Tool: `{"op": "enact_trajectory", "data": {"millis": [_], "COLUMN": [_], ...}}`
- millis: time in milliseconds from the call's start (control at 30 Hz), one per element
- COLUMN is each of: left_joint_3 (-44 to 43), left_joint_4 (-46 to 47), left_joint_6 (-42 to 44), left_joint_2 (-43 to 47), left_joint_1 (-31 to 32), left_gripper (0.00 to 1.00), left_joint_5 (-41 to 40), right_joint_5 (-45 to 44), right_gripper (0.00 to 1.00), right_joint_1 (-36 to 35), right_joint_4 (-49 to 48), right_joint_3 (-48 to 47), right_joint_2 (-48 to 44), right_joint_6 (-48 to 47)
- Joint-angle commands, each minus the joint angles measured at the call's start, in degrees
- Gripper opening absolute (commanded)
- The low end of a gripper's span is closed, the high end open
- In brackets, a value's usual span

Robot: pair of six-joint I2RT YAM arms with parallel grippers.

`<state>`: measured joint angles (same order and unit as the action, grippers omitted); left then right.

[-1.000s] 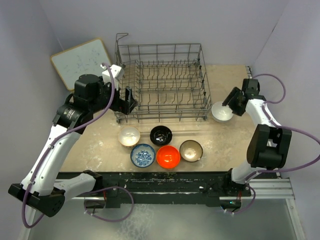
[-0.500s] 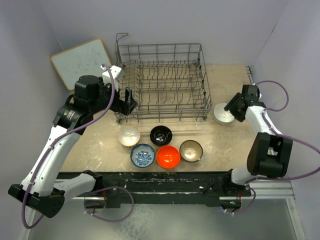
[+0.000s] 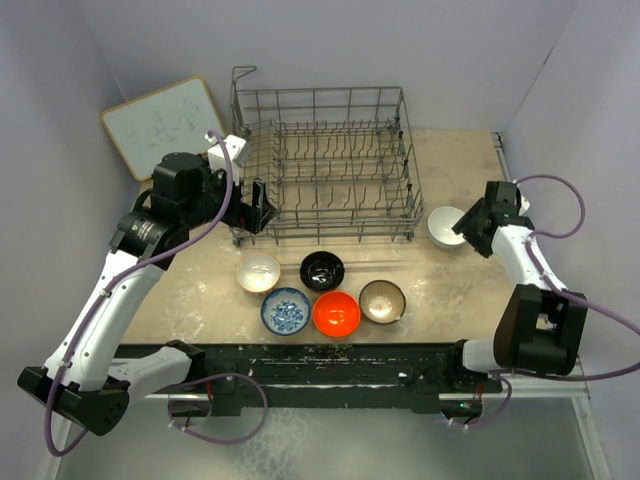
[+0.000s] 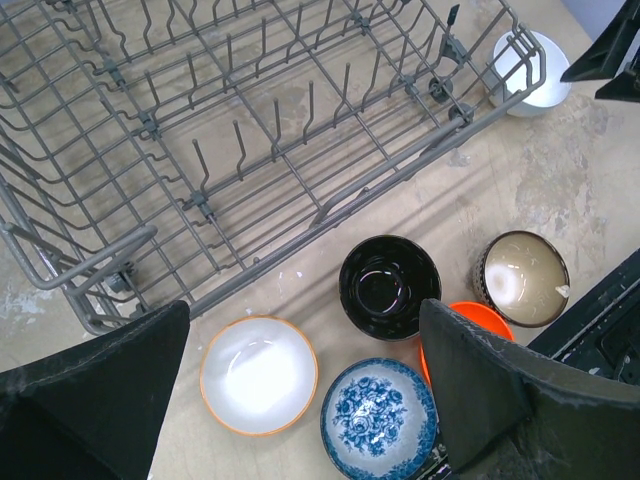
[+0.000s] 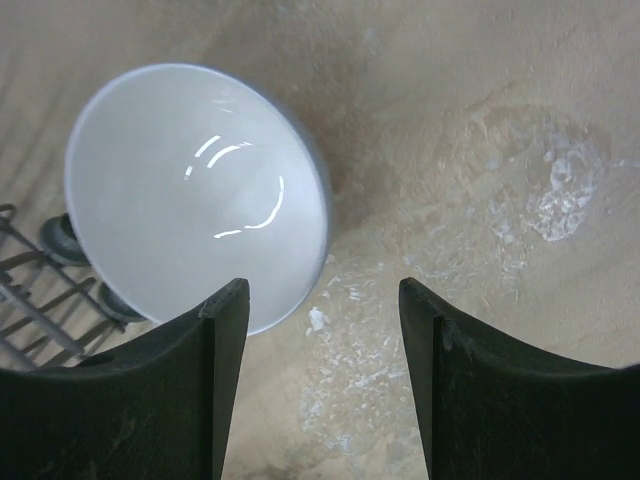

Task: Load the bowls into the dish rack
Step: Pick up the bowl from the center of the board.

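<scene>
The grey wire dish rack [image 3: 320, 165] stands at the back with no bowl in it; it also fills the top of the left wrist view [image 4: 250, 130]. Five bowls sit in front of it: cream [image 3: 258, 271], glossy black [image 3: 322, 270], blue-and-white [image 3: 285, 310], orange-red [image 3: 336, 313] and brown-rimmed [image 3: 382, 301]. The white bowl [image 3: 445, 226] sits on the table by the rack's right front corner. My right gripper [image 3: 468, 222] is open just right of it, with its left finger over the bowl's rim [image 5: 190, 190]. My left gripper [image 3: 258, 205] is open and empty, high over the rack's left front corner.
A white board [image 3: 165, 122] leans at the back left. The rack's loop handle [image 3: 243, 72] rises at its back left corner. Grey walls close in both sides. Bare tabletop [image 3: 455, 165] lies right of the rack.
My right arm has drawn back toward the near edge, its gripper shifting beside the white bowl, which has shifted slightly right and toward the near edge. The left arm has barely moved.
</scene>
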<state>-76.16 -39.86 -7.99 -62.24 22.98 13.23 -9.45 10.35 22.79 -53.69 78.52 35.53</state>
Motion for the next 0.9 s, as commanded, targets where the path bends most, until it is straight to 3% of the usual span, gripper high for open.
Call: {"op": "enact_trajectory", "data": {"millis": [0, 300, 433, 567, 600, 700, 733, 867], "left_joint_3": [-0.1, 0.4, 0.5, 0.6, 0.6, 0.5, 0.5, 0.5], "left_joint_4": [2.6, 2.4, 2.3, 2.0, 2.0, 1.8, 1.9, 1.8], "left_joint_6": [-0.5, -0.4, -0.4, -0.1, -0.1, -0.2, -0.2, -0.2], "left_joint_2": [0.8, 0.8, 1.0, 1.1, 1.1, 1.3, 1.4, 1.8], "left_joint_1": [-0.3, -0.3, -0.3, -0.3, -0.3, -0.3, -0.3, -0.3], "left_gripper": [0.99, 0.99, 0.99, 0.99, 0.99, 0.99, 0.99, 0.99], "left_joint_5": [0.6, 0.3, 0.3, 0.2, 0.2, 0.1, 0.1, 0.2], "right_joint_5": [1.7, 1.8, 0.4, -0.1, -0.4, -1.9, -3.0, -10.8], "right_gripper": [0.63, 0.54, 0.40, 0.37, 0.34, 0.05, 0.00, 0.00], "right_joint_1": [0.6, 0.7, 0.7, 0.7, 0.7, 0.7, 0.7, 0.6], "right_joint_4": [-2.1, -8.9, -10.7, -11.4, -12.5, -13.0, -12.8, -10.4], "right_joint_3": [1.6, 3.7, 4.3, 4.9, 4.9, 5.0, 4.9, 4.0], "right_joint_2": [1.9, 5.5, 7.3, 8.4, 8.6, 8.5, 8.1, 4.6], "right_joint_6": [3.0, 4.0, 4.0, 4.0, 3.9, 3.8, 3.7, 1.7]}}
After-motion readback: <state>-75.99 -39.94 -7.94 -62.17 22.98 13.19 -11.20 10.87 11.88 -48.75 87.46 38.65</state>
